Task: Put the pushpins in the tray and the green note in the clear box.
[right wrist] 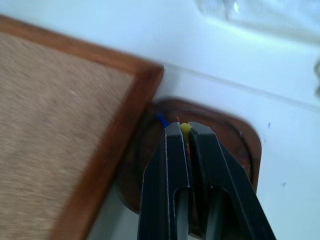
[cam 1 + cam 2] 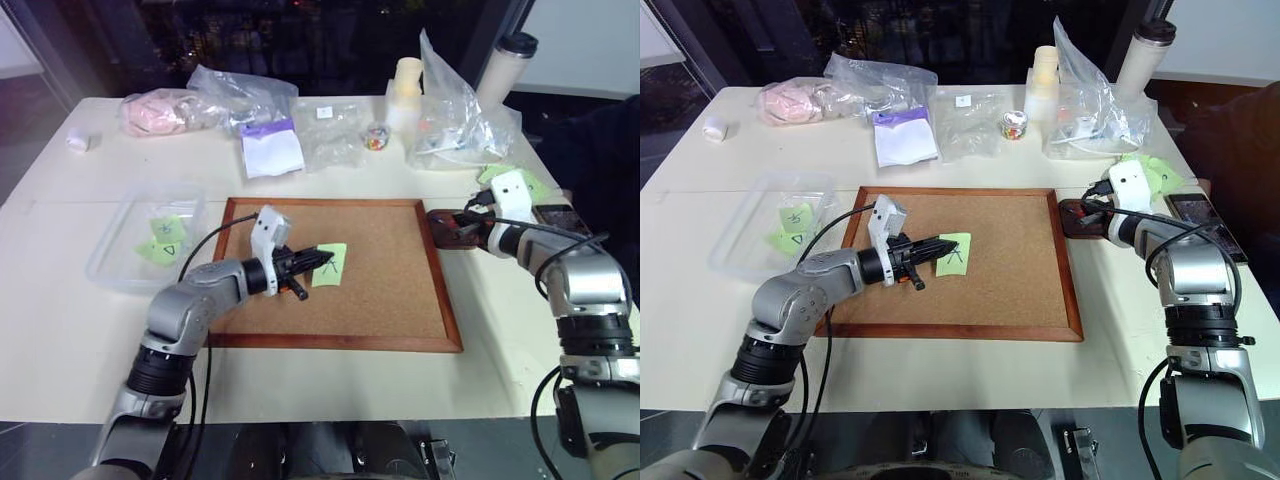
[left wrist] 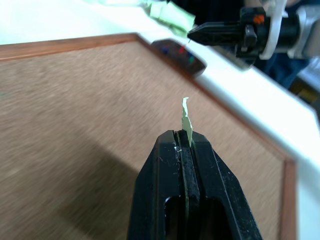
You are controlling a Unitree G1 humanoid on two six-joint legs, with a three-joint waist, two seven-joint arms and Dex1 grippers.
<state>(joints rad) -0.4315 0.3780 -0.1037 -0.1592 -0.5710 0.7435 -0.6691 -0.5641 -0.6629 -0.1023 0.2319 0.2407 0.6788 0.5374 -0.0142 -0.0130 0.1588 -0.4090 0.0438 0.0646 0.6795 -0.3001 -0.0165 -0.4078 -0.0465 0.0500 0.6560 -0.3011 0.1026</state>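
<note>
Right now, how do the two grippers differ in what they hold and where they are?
The left gripper pinches the green note by its edge over the cork board; the right gripper is closed on a small yellow-headed pushpin over the tray. The left one sits mid-board; the right one sits just past the board's right edge. Both are shut.

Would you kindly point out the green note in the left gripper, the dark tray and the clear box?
green note [image 2: 331,264], left eye view, middle of the paper.
tray [image 1: 240,134], right wrist view, bare far corner of its rim.
clear box [image 2: 120,232], left eye view, bare floor near its left wall.
</note>
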